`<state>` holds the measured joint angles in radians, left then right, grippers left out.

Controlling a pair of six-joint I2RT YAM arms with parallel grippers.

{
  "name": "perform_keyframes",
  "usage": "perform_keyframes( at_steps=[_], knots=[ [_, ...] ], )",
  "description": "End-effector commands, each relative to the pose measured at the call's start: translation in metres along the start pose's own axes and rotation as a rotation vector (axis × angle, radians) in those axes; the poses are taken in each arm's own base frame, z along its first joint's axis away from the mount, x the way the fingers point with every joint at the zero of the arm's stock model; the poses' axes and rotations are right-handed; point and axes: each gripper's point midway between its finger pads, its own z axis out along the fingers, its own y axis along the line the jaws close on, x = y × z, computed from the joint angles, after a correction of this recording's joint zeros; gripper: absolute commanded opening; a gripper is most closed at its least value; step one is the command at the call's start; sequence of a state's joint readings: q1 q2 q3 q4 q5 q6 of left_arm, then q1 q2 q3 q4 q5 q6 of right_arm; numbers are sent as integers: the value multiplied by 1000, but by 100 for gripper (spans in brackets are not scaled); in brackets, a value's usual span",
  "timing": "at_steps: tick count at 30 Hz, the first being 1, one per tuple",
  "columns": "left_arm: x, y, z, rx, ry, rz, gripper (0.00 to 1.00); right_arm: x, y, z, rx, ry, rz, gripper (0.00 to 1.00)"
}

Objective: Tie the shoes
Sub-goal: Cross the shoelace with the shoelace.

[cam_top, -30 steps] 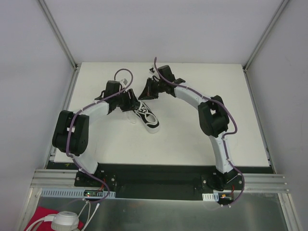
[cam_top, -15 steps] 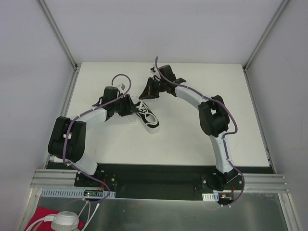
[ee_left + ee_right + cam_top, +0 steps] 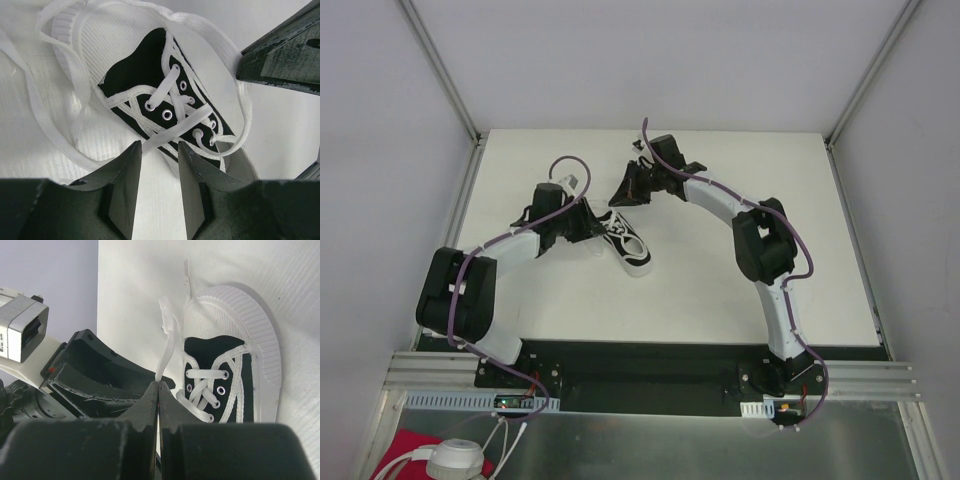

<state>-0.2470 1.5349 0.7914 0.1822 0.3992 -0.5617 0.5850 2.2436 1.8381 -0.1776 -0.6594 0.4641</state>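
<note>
- Diagonally, a little left of the middle of the white table, the sneaker is lying upright on its sole, between the two grippers.
- Its long axis is running from far-left to near-right in the top view. The white ribbed toe is pointing toward the far left, and the heel is facing away from the left gripper.
- The laces are crossing between the eyelets, and their loose lengths are trailing over the table around the toe.
- Near the toe end, the left gripper is beside the laced front of the shoe. Its jaws are standing a little apart, and one flat lace is running into the gap between them. Whether the fingers are touching that lace cannot be told.
- Just off the shoe's far side, the right gripper is hovering with its jaws pressed together on a lace strand, which is stretching away from the fingertips beside the toe.
</note>
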Motion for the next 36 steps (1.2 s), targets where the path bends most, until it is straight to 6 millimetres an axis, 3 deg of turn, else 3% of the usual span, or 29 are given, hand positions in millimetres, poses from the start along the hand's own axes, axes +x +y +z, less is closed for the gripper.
perform_keyframes(
  at_steps=[1, 8, 14, 18, 22, 31, 36],
  knots=[
    [-5, 0, 5, 16, -9, 19, 35, -8, 22, -9, -31, -26, -18, 1],
    [-15, 0, 16, 8, -3, 42, 29, -7, 23, -9, -31, -24, -19, 1],
    [-12, 1, 20, 10, 18, 38, 24, -7, 24, -8, -30, -24, -19, 1],
    [-14, -5, 18, 27, 16, 36, 7, -6, 23, -8, -30, -22, -19, 1],
    [-21, -17, 7, 49, -14, 45, 0, -5, 20, -7, -24, -20, -15, 1],
    [-31, -42, -7, 127, -26, 52, 0, 0, 20, -2, -12, -9, -17, 1],
    [-28, -45, -7, 146, -6, 57, 0, 3, 18, 4, -3, 1, -11, 1]
  ],
)
